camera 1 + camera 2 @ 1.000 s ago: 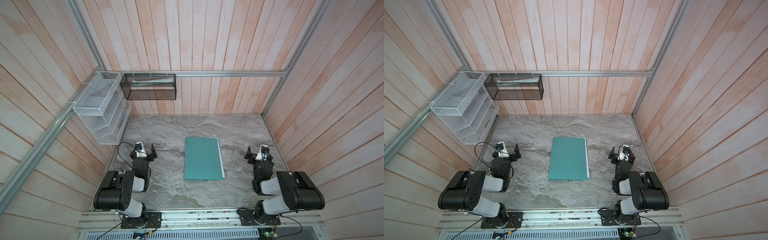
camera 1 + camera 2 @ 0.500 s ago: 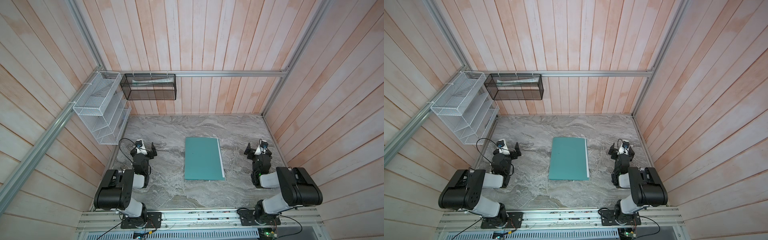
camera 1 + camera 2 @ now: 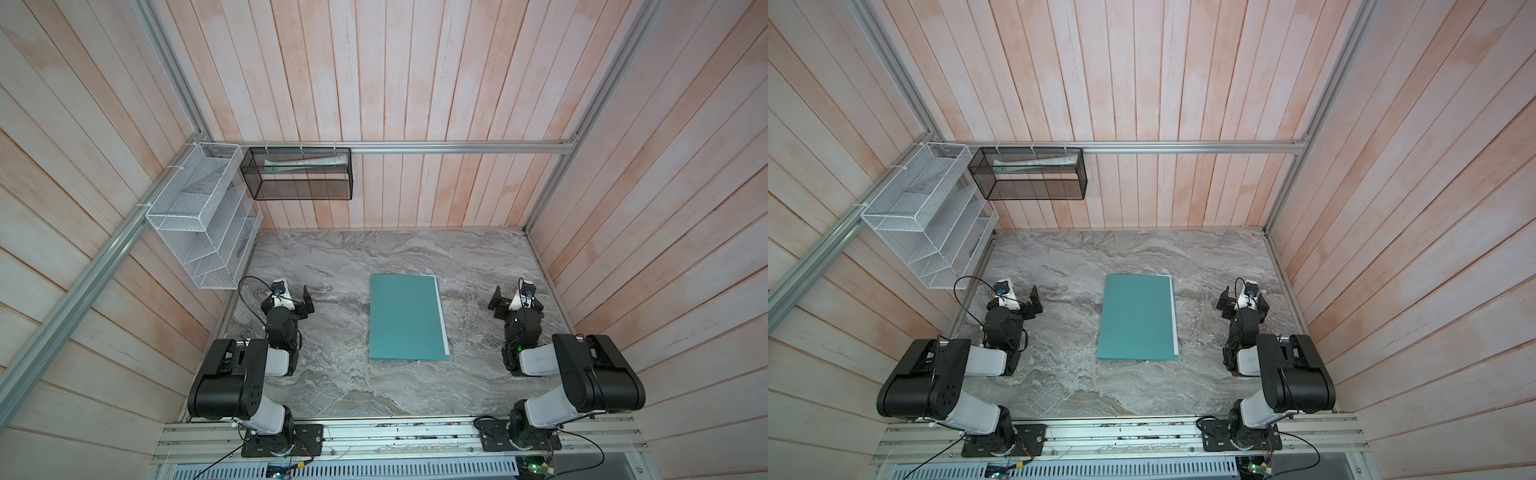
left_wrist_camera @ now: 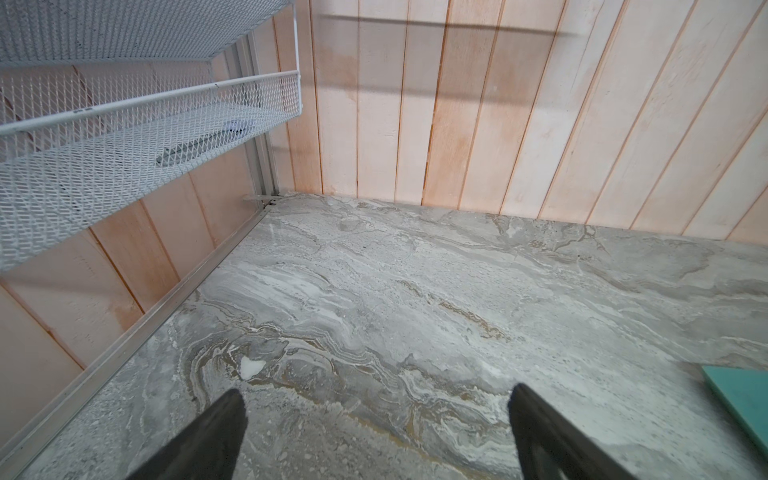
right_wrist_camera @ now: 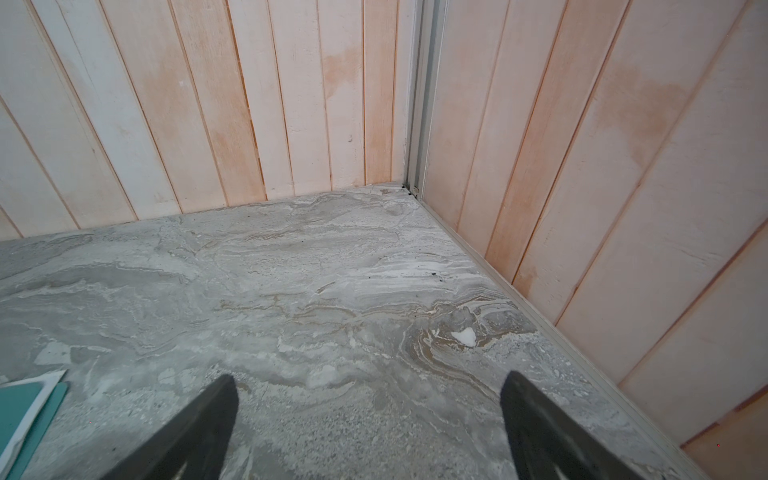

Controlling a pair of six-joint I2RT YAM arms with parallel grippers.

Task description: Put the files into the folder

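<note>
A: What is seen in both top views?

B: The folder [image 3: 406, 318] is laid shut in the middle of the bench [image 3: 332, 382], well apart from every edge. The files [image 3: 441, 320] are tucked inside, with a thin white strip seen along its right side. Bare room is left all around. The left gripper [image 3: 296, 298] and right gripper [image 3: 515, 300] are spread wide, holding nothing. A white wire rack [image 3: 930, 232] and a black mesh basket [image 3: 1027, 172] with rolled paper are hung on the walls.

A: And the wrist views?

B: By the left wrist, only a folder corner [image 4: 744, 395] is caught. By the right wrist, white paper [image 5: 31, 405] is seen between the covers.
</note>
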